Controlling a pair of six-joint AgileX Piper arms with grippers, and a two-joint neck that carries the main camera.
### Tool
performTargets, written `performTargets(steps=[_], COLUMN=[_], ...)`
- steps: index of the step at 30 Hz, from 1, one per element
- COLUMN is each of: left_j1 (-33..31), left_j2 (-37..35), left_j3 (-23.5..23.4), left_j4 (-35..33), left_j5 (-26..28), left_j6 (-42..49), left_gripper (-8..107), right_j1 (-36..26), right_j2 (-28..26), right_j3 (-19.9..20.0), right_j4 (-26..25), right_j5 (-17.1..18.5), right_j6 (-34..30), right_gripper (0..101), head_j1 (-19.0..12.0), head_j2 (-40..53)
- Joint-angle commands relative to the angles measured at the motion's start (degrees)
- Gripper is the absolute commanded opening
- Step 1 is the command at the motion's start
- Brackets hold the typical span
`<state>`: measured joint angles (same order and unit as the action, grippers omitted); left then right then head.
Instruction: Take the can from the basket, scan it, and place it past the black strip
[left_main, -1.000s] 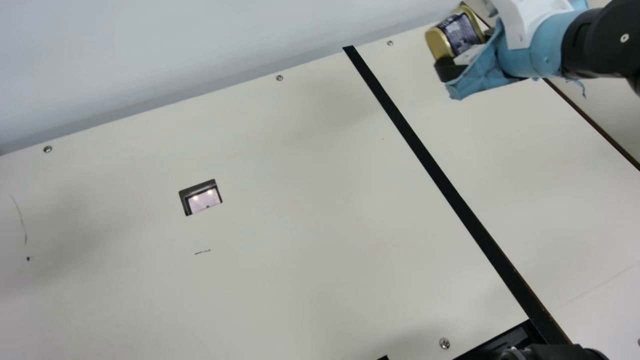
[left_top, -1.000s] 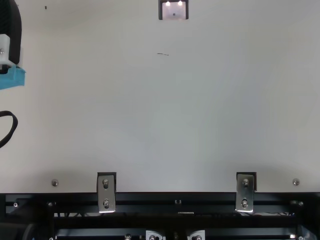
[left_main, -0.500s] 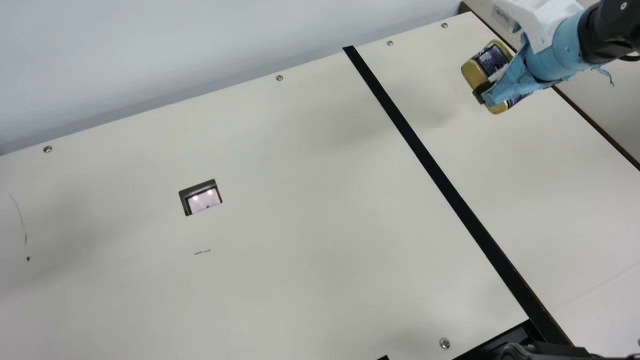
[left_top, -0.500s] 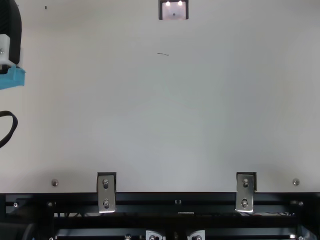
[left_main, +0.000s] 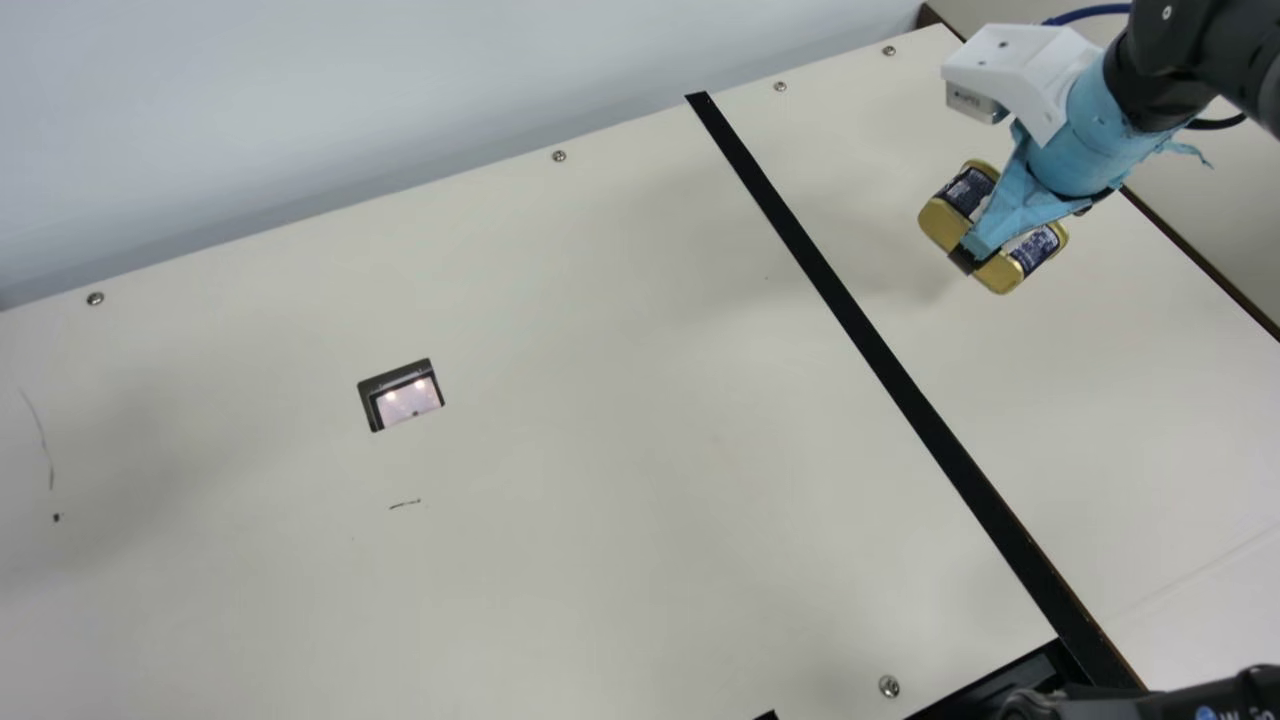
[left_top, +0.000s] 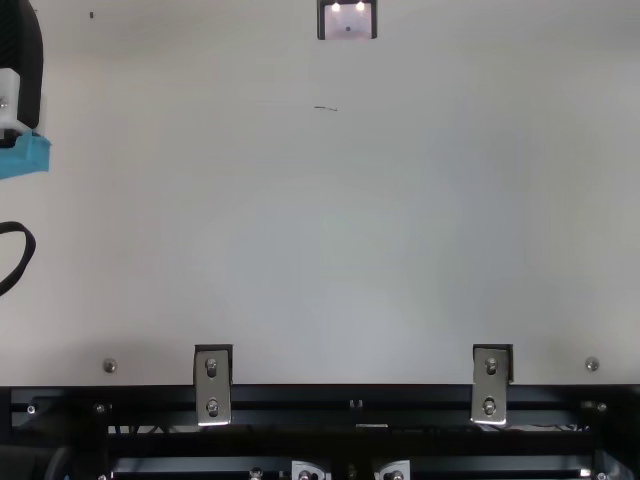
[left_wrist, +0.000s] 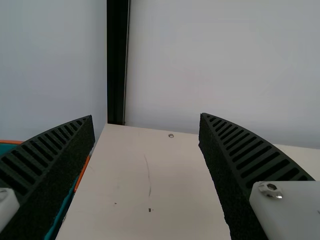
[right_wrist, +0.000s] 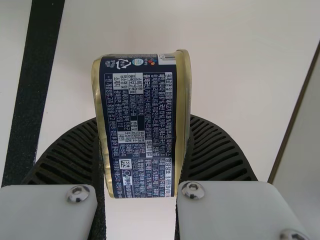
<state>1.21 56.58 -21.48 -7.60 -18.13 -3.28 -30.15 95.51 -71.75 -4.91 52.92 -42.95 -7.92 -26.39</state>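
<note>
In the main view my right gripper (left_main: 968, 258) is shut on the gold-and-navy can (left_main: 940, 224), held above the table on the right side of the black strip (left_main: 880, 350). The right wrist view has the can's printed label (right_wrist: 140, 110) between the two fingers of my right gripper (right_wrist: 141, 127), with the black strip (right_wrist: 30, 90) off to one side. At the top view's left edge is part of my left gripper (left_top: 24, 155), blue-covered. Its fingers stand wide apart in the left wrist view, nothing between them at my left gripper (left_wrist: 146, 120).
The scanner window (left_main: 405, 395) is set into the table, left of the strip. A teal container with an orange rim (left_wrist: 10, 142) lies beside a left finger. A pale wall (left_main: 400, 100) runs behind the table. Metal brackets (left_top: 212, 385) line the near edge.
My right gripper has carried the can rightward and then down the main view, and its wrist has turned. My left gripper keeps still in the top view.
</note>
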Motion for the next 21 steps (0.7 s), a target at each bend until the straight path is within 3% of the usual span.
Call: performTargets(steps=[1,7,21], left_j1=[0.00,0.00,0.00], left_j2=[0.00,0.00,0.00], left_j3=[0.00,0.00,0.00], left_j4=[0.00,0.00,0.00], left_j5=[0.00,0.00,0.00], left_j6=[0.00,0.00,0.00], left_gripper=[90,90,90], right_j1=[0.27,1.06,2.38], right_j2=[0.21,0.86,2.69], right_j3=[0.23,1.48,5.78], right_j4=[-0.32,-1.02,-0.52], right_j5=[0.39,-1.01,-7.96], right_j6=[0.36,2.30,7.32], right_gripper=[0,0,0], head_j1=[-1.38,-1.38,-1.38], head_j2=[-1.88,-1.88,-1.88])
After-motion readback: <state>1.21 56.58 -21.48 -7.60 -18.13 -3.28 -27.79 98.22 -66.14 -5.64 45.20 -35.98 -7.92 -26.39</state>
